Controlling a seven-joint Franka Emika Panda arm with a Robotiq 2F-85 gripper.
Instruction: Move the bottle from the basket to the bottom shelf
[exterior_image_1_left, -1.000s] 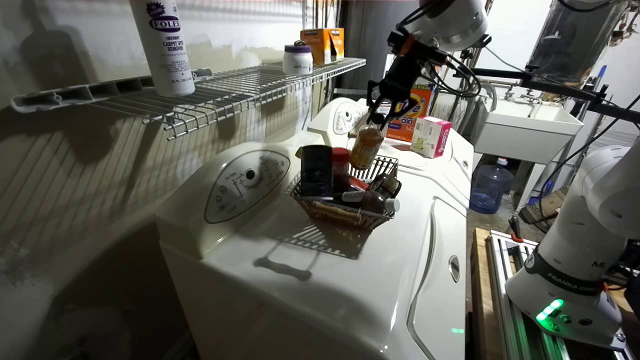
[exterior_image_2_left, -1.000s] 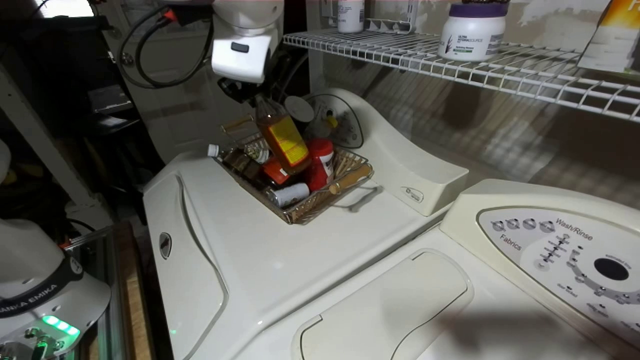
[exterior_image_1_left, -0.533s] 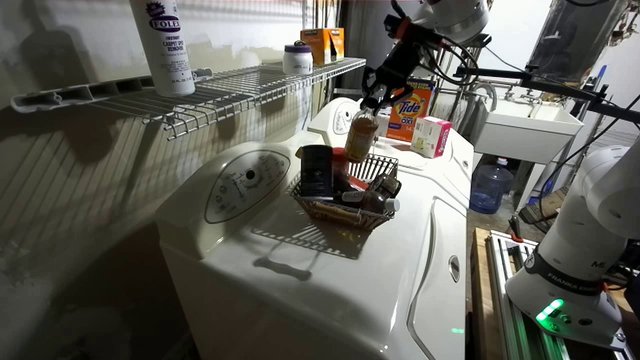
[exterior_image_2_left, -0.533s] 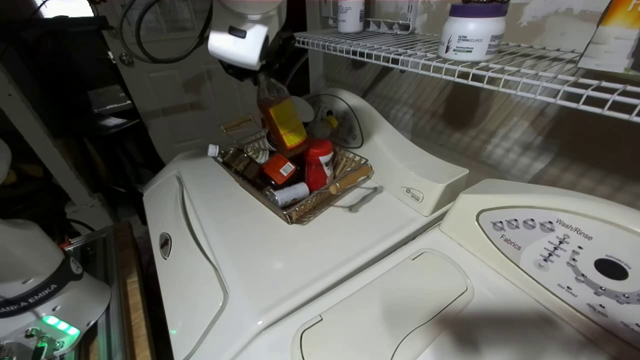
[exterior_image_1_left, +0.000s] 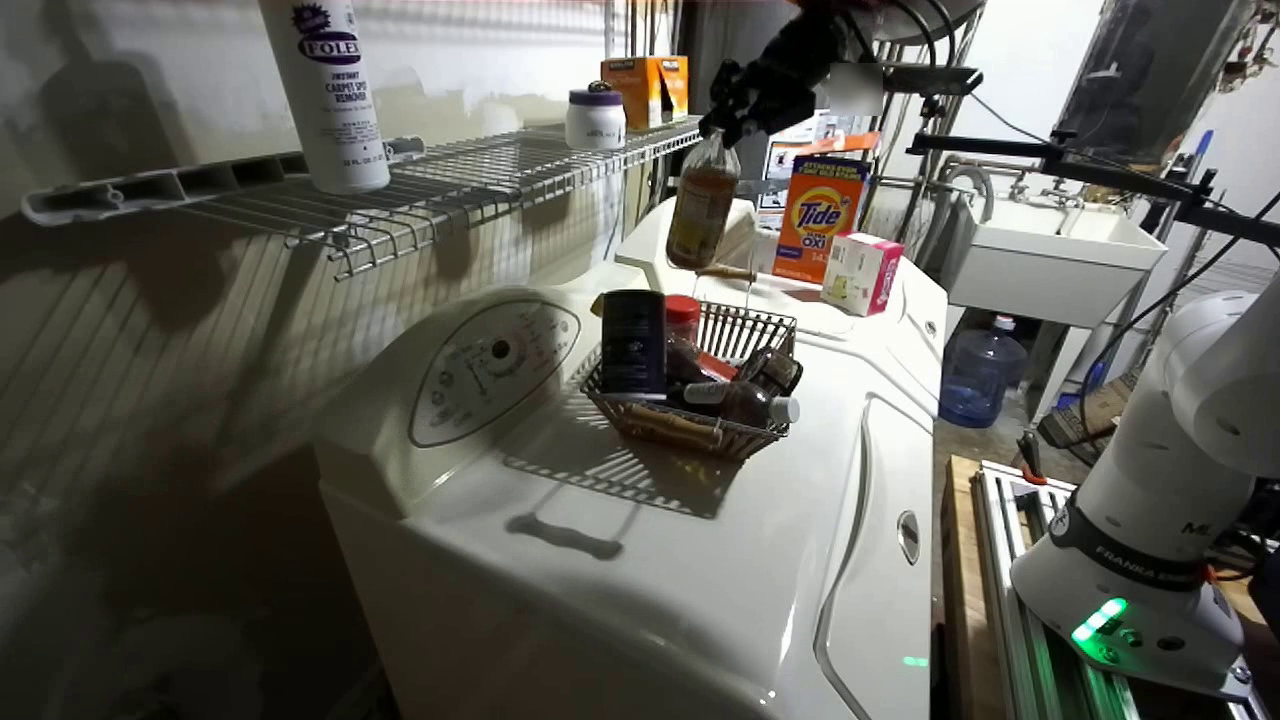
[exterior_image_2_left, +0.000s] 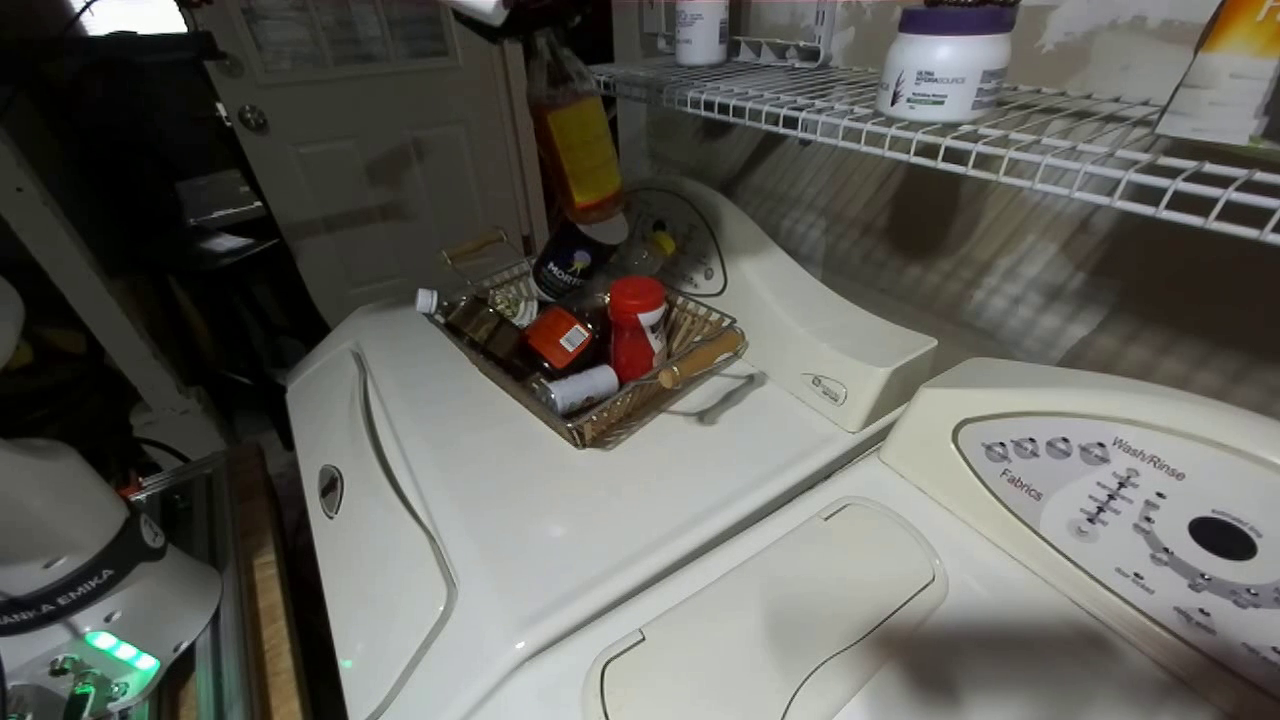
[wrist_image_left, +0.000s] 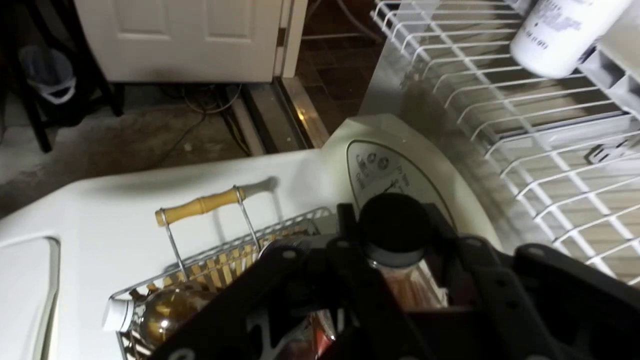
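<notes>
My gripper (exterior_image_1_left: 722, 128) is shut on the black-capped neck of a clear bottle with amber liquid and a yellow label (exterior_image_1_left: 703, 215). That bottle hangs slightly tilted above the far side of the brown wire basket (exterior_image_1_left: 745, 440), and also shows in an exterior view (exterior_image_2_left: 580, 150). In the wrist view its dark cap (wrist_image_left: 395, 225) sits between the fingers. A smaller amber-brown bottle with a white cap (exterior_image_1_left: 748, 404) lies in the basket, its cap over the rim; the wrist view shows it too (wrist_image_left: 167, 315). The white wire shelf (exterior_image_2_left: 800, 105) runs along the wall, above the basket's level.
On the shelf stand a tall white bottle (exterior_image_1_left: 335, 110), a purple-lidded jar (exterior_image_1_left: 596, 122) and an orange box (exterior_image_1_left: 630, 90). The basket also holds a dark canister (exterior_image_1_left: 633, 345) and a red-capped jar (exterior_image_2_left: 637, 330). A wooden basket handle (wrist_image_left: 200, 206) sticks up. A Tide box (exterior_image_1_left: 820, 220) stands behind.
My gripper has risen with the yellow-labelled bottle, lifting it clear of the basket's contents. The bottle is more upright, and the arm has mostly left the top of one exterior view.
</notes>
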